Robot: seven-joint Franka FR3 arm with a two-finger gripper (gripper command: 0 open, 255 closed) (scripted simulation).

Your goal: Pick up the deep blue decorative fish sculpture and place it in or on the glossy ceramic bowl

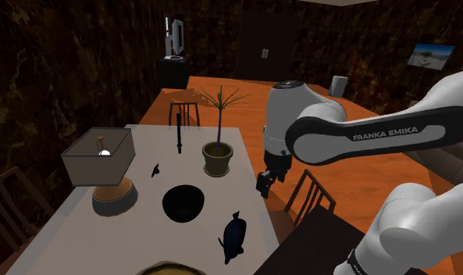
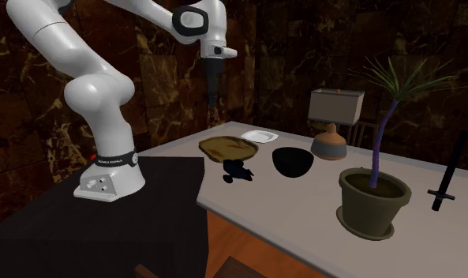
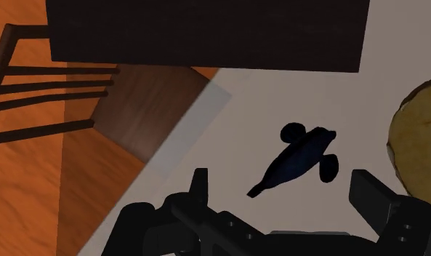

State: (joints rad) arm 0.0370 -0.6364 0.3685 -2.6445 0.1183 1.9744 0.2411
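With the black two-finger gripper wide open and empty above it, I judged the deep blue fish sculpture, lying on the pale table near the round black bowl, rigid, slippery, best pinched across its slim body.

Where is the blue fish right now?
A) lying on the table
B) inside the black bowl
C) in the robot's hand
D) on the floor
A: the fish lies on the table beside the black bowl, while the open hand hangs in the air, not touching it.
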